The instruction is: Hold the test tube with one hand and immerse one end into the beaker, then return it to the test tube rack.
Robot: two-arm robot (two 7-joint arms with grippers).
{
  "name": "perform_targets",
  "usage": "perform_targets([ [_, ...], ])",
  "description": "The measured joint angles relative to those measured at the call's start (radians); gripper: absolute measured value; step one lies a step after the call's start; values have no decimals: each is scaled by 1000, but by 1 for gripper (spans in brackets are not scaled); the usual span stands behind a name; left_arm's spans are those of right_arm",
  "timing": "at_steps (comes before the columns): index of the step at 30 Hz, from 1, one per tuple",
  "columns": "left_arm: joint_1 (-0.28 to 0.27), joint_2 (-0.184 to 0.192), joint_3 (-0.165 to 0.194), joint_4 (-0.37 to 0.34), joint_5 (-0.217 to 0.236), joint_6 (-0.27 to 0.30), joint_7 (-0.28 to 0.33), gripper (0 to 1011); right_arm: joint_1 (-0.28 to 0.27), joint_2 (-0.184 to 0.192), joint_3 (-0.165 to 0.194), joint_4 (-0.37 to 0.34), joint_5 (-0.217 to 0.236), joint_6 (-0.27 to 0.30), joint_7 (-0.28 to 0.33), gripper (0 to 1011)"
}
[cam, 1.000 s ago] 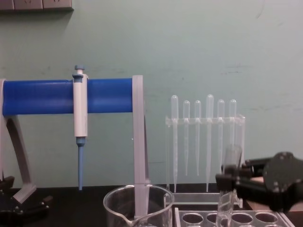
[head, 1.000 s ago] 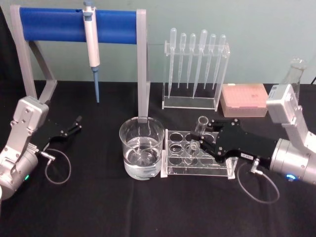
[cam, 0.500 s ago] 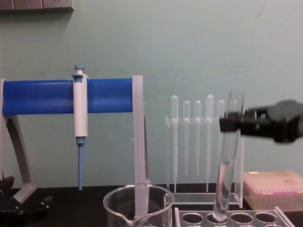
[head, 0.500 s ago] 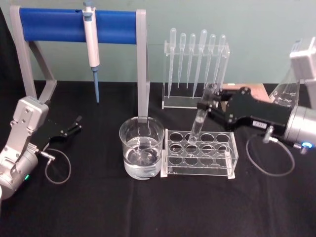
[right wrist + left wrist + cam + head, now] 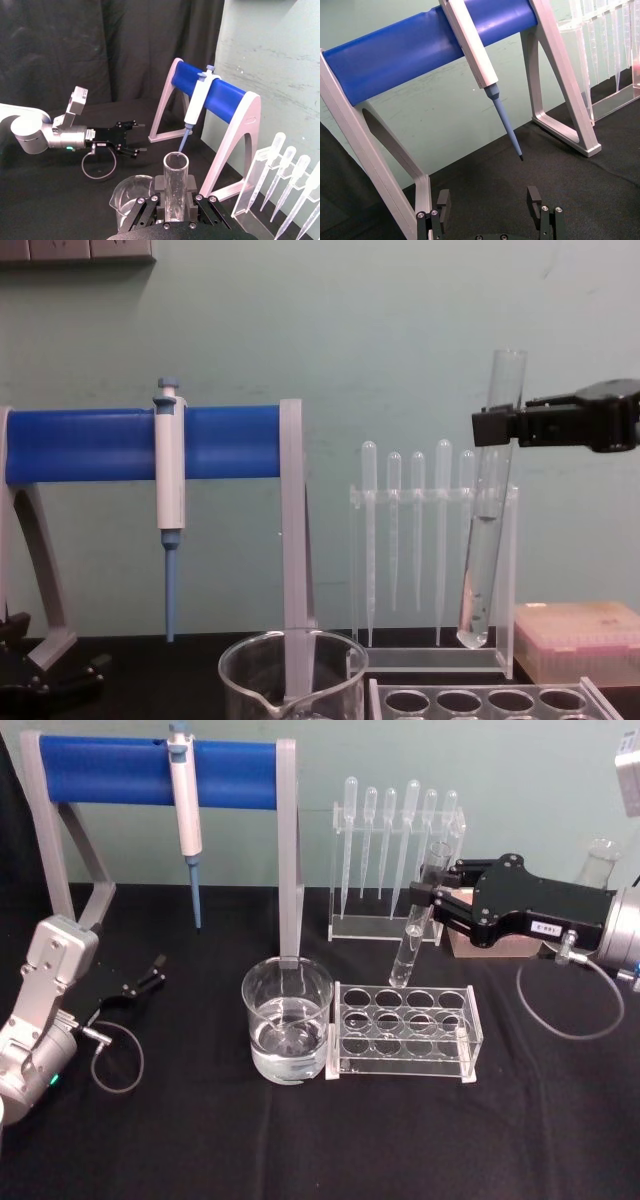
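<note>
The black bench [image 5: 300, 1140] is carrying everything, with the beaker [image 5: 287, 1020] standing near its middle and holding a little clear liquid. Behind the beaker and reaching away to its left, a grey stand with a blue bar [image 5: 120, 770] is carrying a white-and-blue pipettor [image 5: 185, 810], which is hanging tip down. The right gripper [image 5: 428, 902] is reaching in from the right of the beaker, well above it, with its jaws clamped on the upper part of the tube [image 5: 410, 955], just below the open rim. Far to the left of the beaker, the left gripper [image 5: 155, 970] is lying low over the bench with its fingers [image 5: 534, 197] standing apart and nothing between them. Behind the beaker to the right, a clear holder is keeping a row of pipettes [image 5: 395, 840] upright. Touching the beaker's right side, the clear rack [image 5: 405, 1030] is sitting with all its visible holes open. A pink box [image 5: 578, 640] is sitting farther right of the beaker. The tube is hanging in the air to the right of the beaker and higher than its rim, leaning slightly, with its round bottom clear above the rack.
</note>
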Motion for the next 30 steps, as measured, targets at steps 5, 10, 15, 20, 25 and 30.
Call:
perform_targets([
  [5,0,0,0,0,0,0,0,1000,26,12,-10,2,15,17,9,241],
  [10,0,0,0,0,0,0,0,1000,43,28,-20,-3,31,23,16,241],
  [15,0,0,0,0,0,0,0,1000,50,42,-29,-12,40,23,17,241],
  [20,0,0,0,0,0,0,0,1000,50,41,-29,-12,41,23,17,241],
  [25,0,0,0,0,0,0,0,1000,51,40,-28,-11,41,24,16,241],
  [30,0,0,0,0,0,0,0,1000,51,39,-28,-11,41,24,16,241],
])
